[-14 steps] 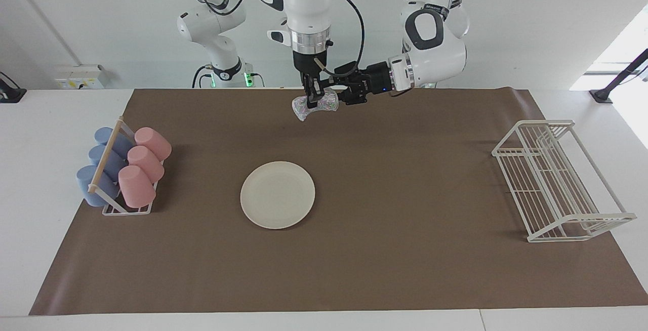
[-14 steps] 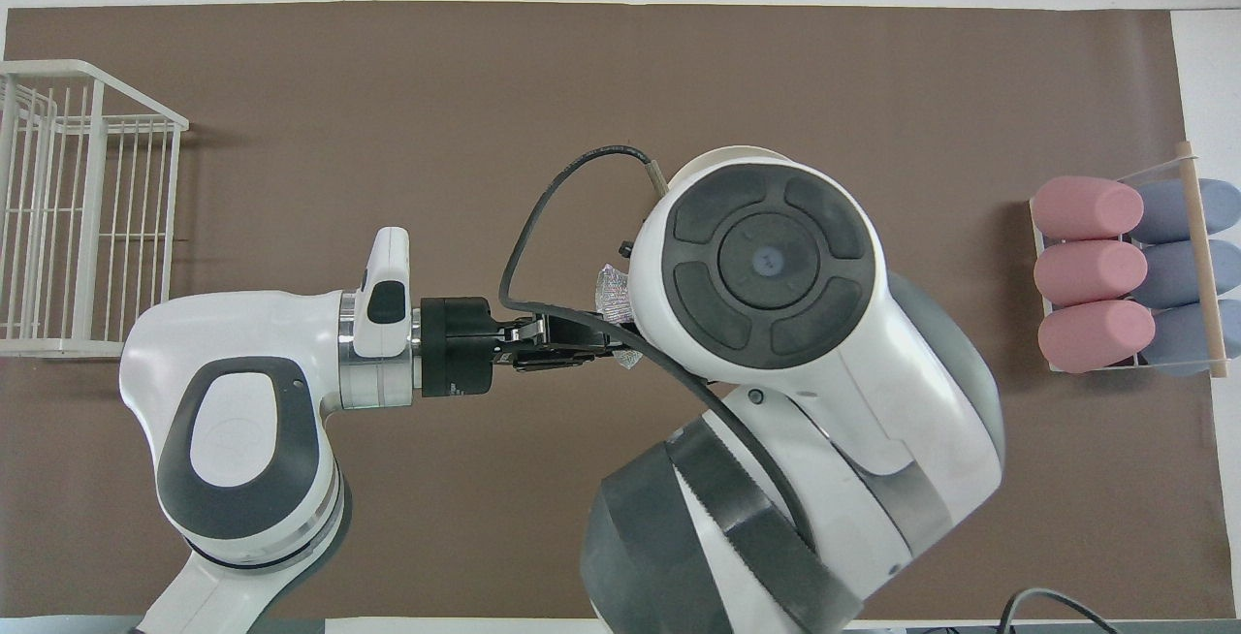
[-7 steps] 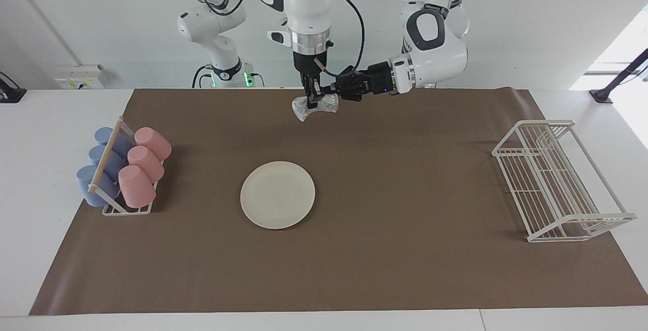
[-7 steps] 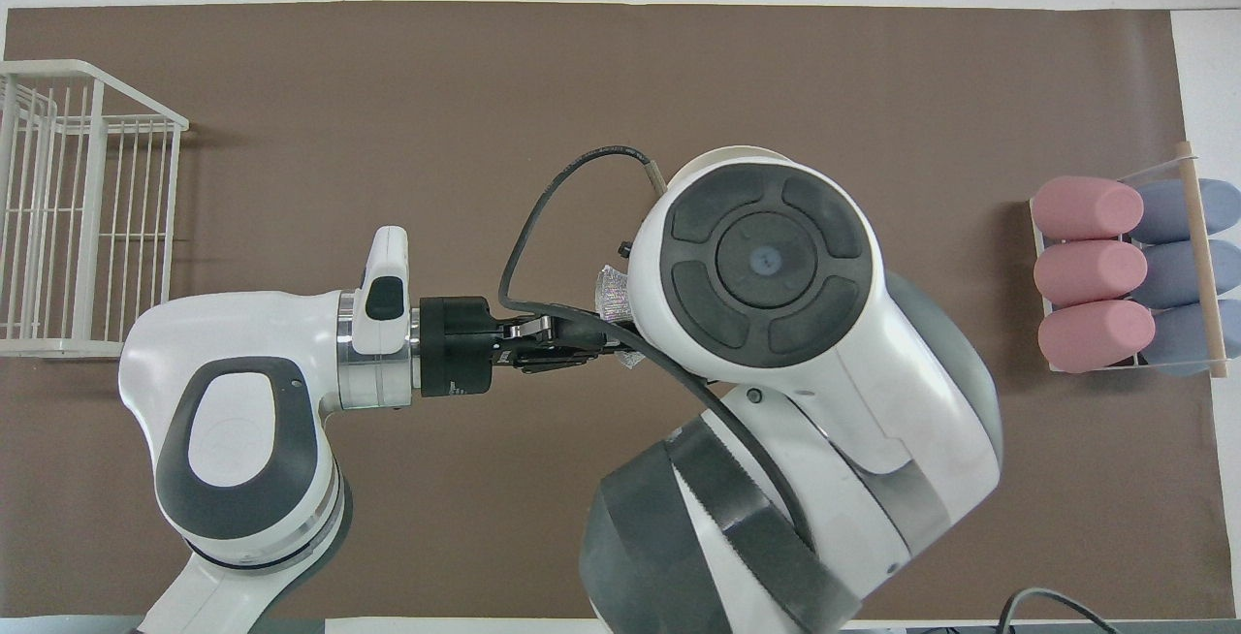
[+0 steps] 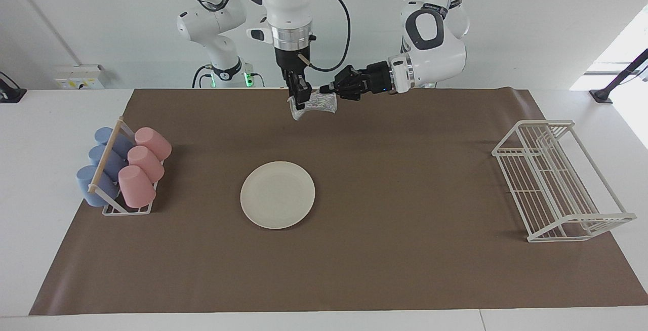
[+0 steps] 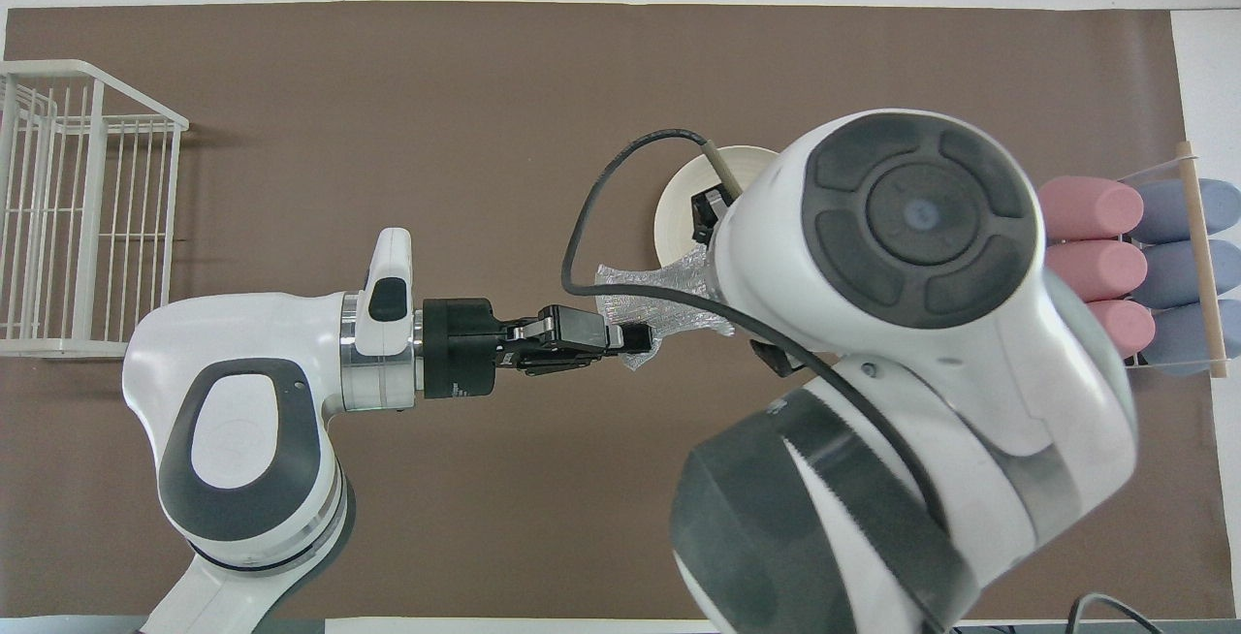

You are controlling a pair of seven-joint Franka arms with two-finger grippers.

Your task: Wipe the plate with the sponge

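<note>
The left claw (image 5: 324,89) pinches the sponge (image 5: 318,104) so it can wipe the plate (image 5: 277,195). The right claw (image 5: 298,96) is opening and does not grip.

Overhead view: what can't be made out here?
- Right gripper: hidden in the overhead view under the right arm's own wrist; only the facing view shows it.
- Plate: overhead, mostly covered by the right arm; only a crescent shows.
- Sponge: overhead, one end lost under the right arm.
- Pink cups: overhead, partly covered by that arm.
- Wire rack: cut off by the overhead view's edge.
</note>
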